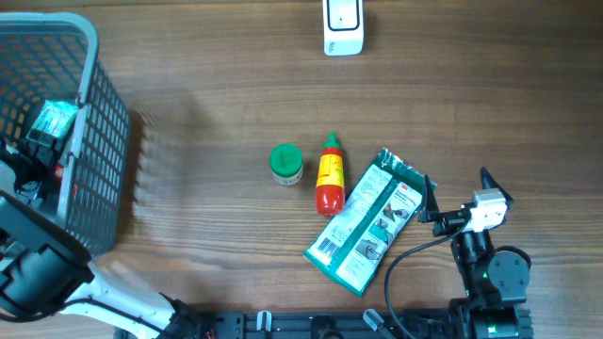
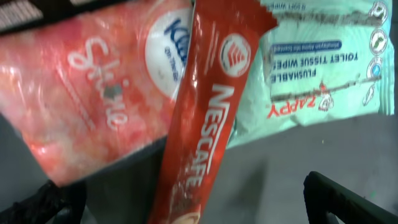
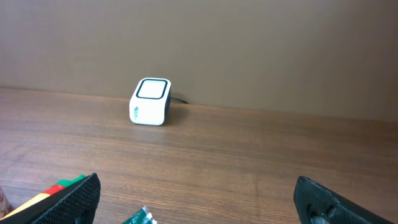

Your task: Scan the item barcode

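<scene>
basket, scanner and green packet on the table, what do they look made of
Basket: probably moulded plastic, matte grey, going by its even grid of slots.
Scanner: hard plastic, a smooth white shell with rounded corners.
Green packet: thin plastic film, slightly shiny and printed, with soft creases and what looks like a crimped end.

Matt brown wood-grain table [image 1: 207, 75]. Grey plastic lattice basket [image 1: 104, 141], upper left overhead. Smooth white plastic scanner [image 3: 150, 101], glossy top. Shiny red film Nescafe sachet [image 2: 205, 124]; glossy, crinkled plastic Kleenex pack [image 2: 81, 93] and wipes pack [image 2: 323, 68].
</scene>
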You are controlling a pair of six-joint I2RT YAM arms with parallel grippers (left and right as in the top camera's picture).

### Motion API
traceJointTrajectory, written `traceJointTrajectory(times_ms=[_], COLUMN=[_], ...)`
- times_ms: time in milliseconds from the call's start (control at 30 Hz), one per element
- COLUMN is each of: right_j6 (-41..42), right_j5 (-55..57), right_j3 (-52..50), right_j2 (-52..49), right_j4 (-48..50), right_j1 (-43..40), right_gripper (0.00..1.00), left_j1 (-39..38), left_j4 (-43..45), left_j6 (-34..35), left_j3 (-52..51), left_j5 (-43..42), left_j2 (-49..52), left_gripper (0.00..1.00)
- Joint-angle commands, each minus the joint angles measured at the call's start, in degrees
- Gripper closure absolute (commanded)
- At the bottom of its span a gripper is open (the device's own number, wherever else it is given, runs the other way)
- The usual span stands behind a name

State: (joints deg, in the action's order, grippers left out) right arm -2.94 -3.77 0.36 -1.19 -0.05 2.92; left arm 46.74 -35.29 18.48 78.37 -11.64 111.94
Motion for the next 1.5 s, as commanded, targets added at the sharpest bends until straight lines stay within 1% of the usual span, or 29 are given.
traceJointTrajectory(times_ms=[0, 167, 367, 600, 633, 667, 733, 767, 800, 833, 867, 933, 967, 1000, 1100, 1200, 1333, 1467], right_j6=[-0.5, -0.5, -0.5, -0.5, -0.5, -0.5, -0.5, -0.5, -0.5, -0.5, -0.5, -0.5, -0.5, -0.5, -0.5, -0.5, -0.5, -0.5], right_j5=[0.8, 0.8, 0.8, 0.8, 0.8, 0.8, 0.8, 0.9, 0.8, 0.8, 0.8, 0.8, 0.8, 0.8, 0.9, 0.8, 0.8, 0.8], right_j3=[0.0, 0.0, 0.0, 0.0, 0.0, 0.0, 0.0, 0.0, 0.0, 0.0, 0.0, 0.0, 0.0, 0.0, 0.0, 0.0, 0.0, 0.0], right_j2=[0.0, 0.0, 0.0, 0.0, 0.0, 0.0, 0.0, 0.0, 0.0, 0.0, 0.0, 0.0, 0.0, 0.0, 0.0, 0.0, 0.0, 0.0], right_j4=[0.1, 0.1, 0.1, 0.1, 0.1, 0.1, 0.1, 0.1, 0.1, 0.1, 0.1, 0.1, 0.1, 0.1, 0.1, 0.1, 0.1, 0.1], right_j1=[0.3, 0.3, 0.3, 0.3, 0.3, 0.3, 0.3, 0.3, 0.3, 0.3, 0.3, 0.3, 0.3, 0.3, 0.3, 0.3, 0.3, 0.3], right_gripper=[0.0, 0.0, 0.0, 0.0, 0.0, 0.0, 0.01, 0.0, 0.0, 0.0, 0.0, 0.0, 0.0, 0.0, 0.0, 0.0, 0.0, 0.0], left_j1=[0.3, -0.1, -0.1, -0.4, -0.4, -0.4, -0.4, -0.4, -0.4, -0.4, -0.4, -0.4, -0.4, -0.4, -0.3, 0.0, 0.0, 0.0], left_j4=[-0.7, -2.6, -2.3, -0.2, 0.2, 0.5, 0.9, 1.1, 1.1, 1.2, 1.3, 1.3, 1.2, 1.2, 1.0, 0.6, -1.6, -1.1], left_j6=[2.8, 2.9, 2.9, 2.5, 2.5, 2.3, 1.2, 1.2, 1.2, 1.2, 1.2, 1.2, 1.2, 1.2, 1.2, 1.3, 1.4, 2.2], left_j3=[-1.3, -1.3, -1.7, -1.7, -1.7, -1.7, -1.7, -1.7, -1.7, -1.7, -1.7, -1.7, -1.7, -1.7, -1.6, -1.0, 1.7, 2.8], left_j5=[-1.4, -1.4, -0.3, -0.4, -0.4, -0.4, -0.5, -0.5, -0.6, -0.6, -1.0, -2.2, -3.2, -4.0, -7.4, -10.1, -10.0, -10.0], left_j2=[-4.3, -3.7, -0.9, 4.0, 4.8, 5.4, 6.6, 7.0, 7.2, 7.4, 7.5, 7.6, 7.6, 7.6, 7.1, 4.4, -2.6, -11.7], left_gripper=[0.0, 0.0, 0.0, 0.04, 0.06, 0.09, 0.28, 0.4, 0.56, 0.67, 0.75, 0.84, 0.94, 0.96, 0.96, 0.96, 0.96, 0.96])
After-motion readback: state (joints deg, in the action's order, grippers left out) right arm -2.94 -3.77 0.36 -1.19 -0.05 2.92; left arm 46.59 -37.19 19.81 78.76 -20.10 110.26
